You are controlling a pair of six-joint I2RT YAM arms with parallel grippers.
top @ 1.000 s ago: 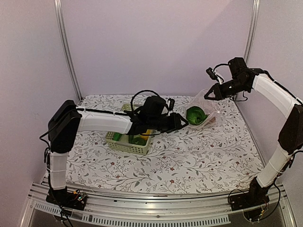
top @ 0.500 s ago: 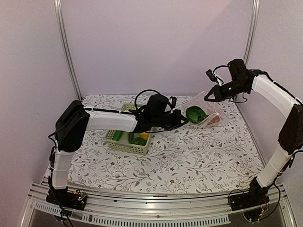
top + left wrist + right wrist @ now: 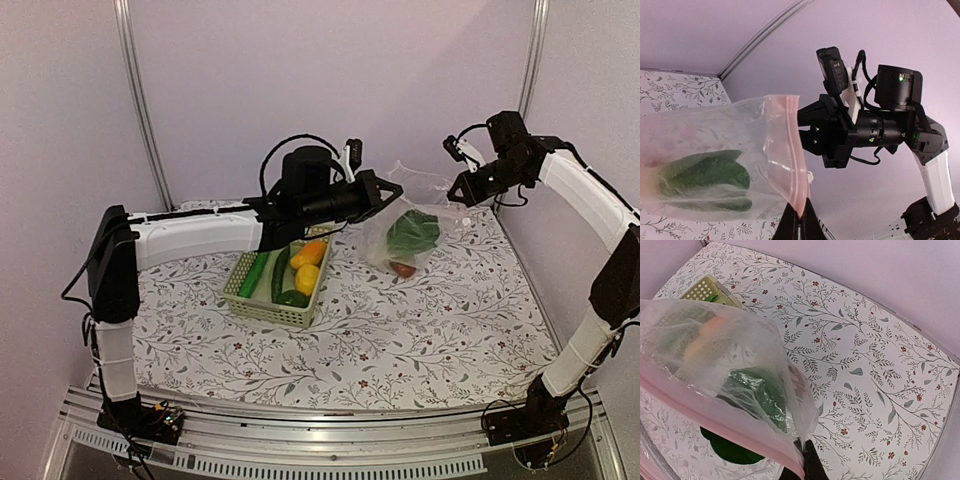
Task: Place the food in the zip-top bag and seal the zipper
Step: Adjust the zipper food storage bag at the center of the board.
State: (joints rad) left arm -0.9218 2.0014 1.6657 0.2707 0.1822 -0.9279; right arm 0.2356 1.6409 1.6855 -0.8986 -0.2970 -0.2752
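Pale lilac walls (image 3: 330, 80) close in a table (image 3: 420, 340) covered with a leaf-and-sprig print. Over it, slung between your two hands, hangs the bag (image 3: 410, 245). Its bottom appears to be off the table, though the top view does not settle that.

Your left hand (image 3: 397, 188) is clamped tight on one end of the pink strip (image 3: 785, 150) along the bag's mouth. The left wrist view shows its fingertips (image 3: 801, 222) nipped together on the strip's corner. Your right hand (image 3: 455, 196) is closed just as tightly on the opposite end, with the film bunched at its fingertips (image 3: 807, 462).

The bag is clear, thin and crinkly. A leafy green vegetable (image 3: 412, 232) sags in its belly, below and between the hands. A small reddish-brown piece (image 3: 403, 268) looks to sit at the very bottom. Below the left forearm, down on the table, a pale green basket (image 3: 266, 309) holds a cucumber (image 3: 256, 274), an orange pepper (image 3: 309, 251), a yellow piece (image 3: 307, 279) and a dark green one (image 3: 293, 298). I judge from this that loading is not finished.

Expect the film to be light, limp and slippery, with no shape of its own. The mouth will probably pull flat if you spread the hands and slump if you bring them together. The strip looks like the stiffest part, so hold it there, at the ends. The toy food seems too light to tear anything, but so thin a pinch could slide off.
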